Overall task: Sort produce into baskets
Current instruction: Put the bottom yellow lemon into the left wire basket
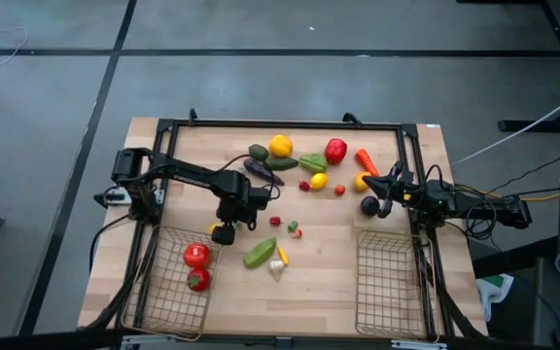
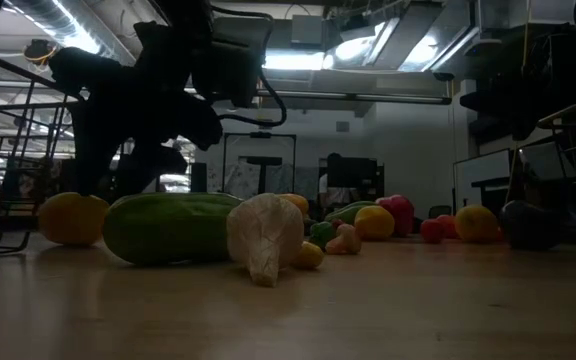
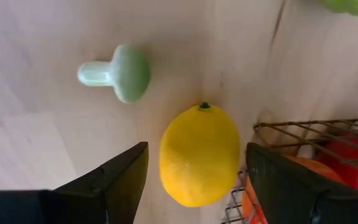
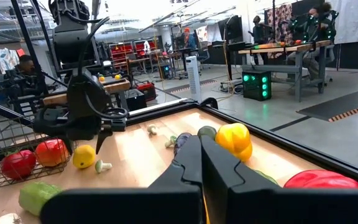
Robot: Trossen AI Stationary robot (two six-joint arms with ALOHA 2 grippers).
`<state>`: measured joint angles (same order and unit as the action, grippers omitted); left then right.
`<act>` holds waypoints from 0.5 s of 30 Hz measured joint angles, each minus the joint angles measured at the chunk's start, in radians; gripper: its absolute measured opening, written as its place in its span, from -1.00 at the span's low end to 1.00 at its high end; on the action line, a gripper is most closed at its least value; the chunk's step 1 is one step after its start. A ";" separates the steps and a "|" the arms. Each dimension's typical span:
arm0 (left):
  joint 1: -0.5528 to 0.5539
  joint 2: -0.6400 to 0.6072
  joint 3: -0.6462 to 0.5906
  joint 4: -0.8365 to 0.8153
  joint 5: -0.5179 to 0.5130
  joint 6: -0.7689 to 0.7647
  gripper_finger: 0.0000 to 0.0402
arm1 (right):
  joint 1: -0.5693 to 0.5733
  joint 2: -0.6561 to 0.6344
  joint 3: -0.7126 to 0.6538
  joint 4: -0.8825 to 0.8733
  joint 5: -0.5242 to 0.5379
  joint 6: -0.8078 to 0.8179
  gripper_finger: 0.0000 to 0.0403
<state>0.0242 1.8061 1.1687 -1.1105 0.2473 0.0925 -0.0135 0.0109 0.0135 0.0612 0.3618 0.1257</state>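
Nearest the desk's front edge we see the two wire baskets: the left basket [image 1: 168,282] already holds two red pieces [image 1: 196,255], while the right basket [image 1: 389,284] looks bare as far as we can tell. Between them lie a green cucumber-like piece [image 1: 259,255] and a pale garlic-like piece [image 1: 276,268].

Just beyond the left basket's far right corner, the left gripper [image 1: 223,233] hangs over a lemon [image 3: 199,155]. Its wrist view shows the two fingers [image 3: 114,177] spread wide on either side of the fruit, touching nothing, so the jaws are released. The lemon rests on the desk [image 1: 319,282] just beside the basket rim, with a small green mushroom [image 3: 118,72] near it.

We judge the step in hand to be the pick of this lemon. The next move calls for lowering, clenching on the fruit, lifting it over the wire rim and letting go inside. A round, smooth lemon could slip sideways, so the jaws should be centred first.

Farther back, the right gripper [image 1: 389,191] waits at the right side, its jaws clenched on nothing, near a dark purple piece [image 1: 369,205]. Most of the produce sits at the far side: a yellow pepper [image 1: 280,146], a red pepper [image 1: 335,151], a carrot [image 1: 367,161] and others.
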 joint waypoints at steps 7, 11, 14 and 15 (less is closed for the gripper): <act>0.000 0.000 0.000 0.000 -0.069 -0.012 0.32 | 0.000 0.000 0.000 0.000 0.000 0.000 -1.00; 0.004 0.000 0.000 -0.007 -0.096 -0.012 0.32 | 0.000 0.000 0.000 0.000 0.000 0.000 -1.00; 0.016 -0.001 0.000 -0.015 -0.113 0.010 0.32 | 0.000 0.000 0.000 0.000 0.000 0.000 -1.00; 0.022 -0.001 0.000 -0.021 -0.119 0.019 0.32 | 0.000 0.000 0.000 0.000 0.000 0.000 -1.00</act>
<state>0.0460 1.8053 1.1687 -1.1310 0.1278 0.1114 -0.0135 0.0109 0.0135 0.0612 0.3618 0.1257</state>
